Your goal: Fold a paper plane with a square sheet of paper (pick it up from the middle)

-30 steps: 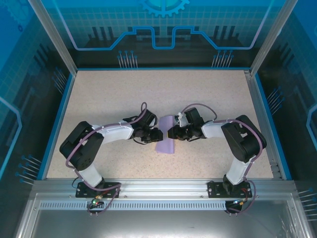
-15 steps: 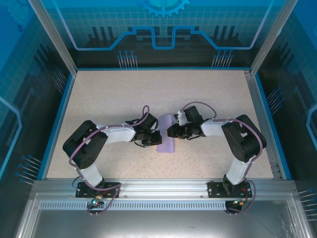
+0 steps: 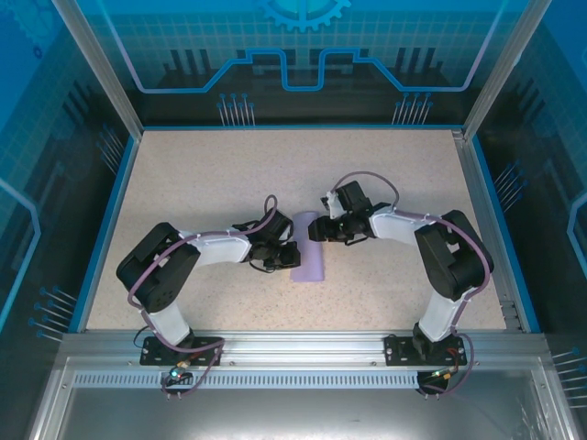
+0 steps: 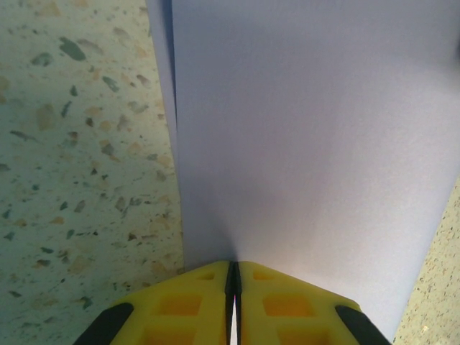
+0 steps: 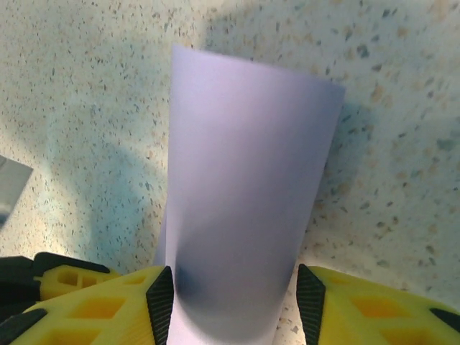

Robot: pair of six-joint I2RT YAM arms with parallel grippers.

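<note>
The left hand (image 4: pixel 231 279) had clamped tight on the doubled-over square sheet of paper (image 3: pixel 308 258), mid bench (image 3: pixel 229 174). The right hand (image 5: pixel 235 295) had released, jaws apart astride it. Fold secured, crease apparently still to press.

The square sheet of paper (image 3: pixel 308 264) lies mid-counter (image 3: pixel 202 183); my left hand (image 3: pixel 289 255) at its nine o'clock, right hand (image 3: pixel 316 230) at one.

The left arm (image 3: pixel 215 246) and right arm (image 3: pixel 404 223) were white and black, with purple cables (image 3: pixel 270 207) looped along them. The fingers (image 4: pixel 194 302) were chunky yellow, with square pockets.
</note>
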